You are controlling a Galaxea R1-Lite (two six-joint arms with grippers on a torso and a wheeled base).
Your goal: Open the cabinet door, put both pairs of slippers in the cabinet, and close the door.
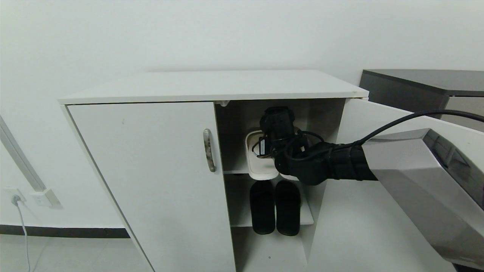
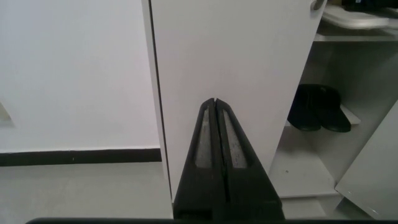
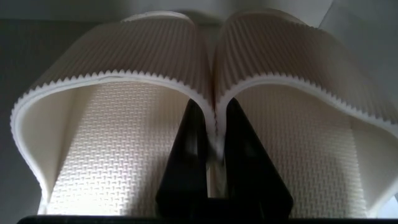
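**Cream pair reaches the upper shelf**

The left gripper (image 2: 214, 103), fingers pressed together on nothing, hangs before the closed left door (image 1: 151, 170). In the open bay, the black slippers (image 1: 275, 206) lie on the lower shelf (image 1: 308, 219). Above them, the right gripper (image 3: 211, 109) clamps the cream slippers (image 1: 259, 168) by their adjoining inner walls, their near ends overhanging the upper shelf (image 1: 234, 172). Placing looks nearly done. Next comes letting go, backing straight out past the open right door (image 1: 363, 121), then swinging it shut.
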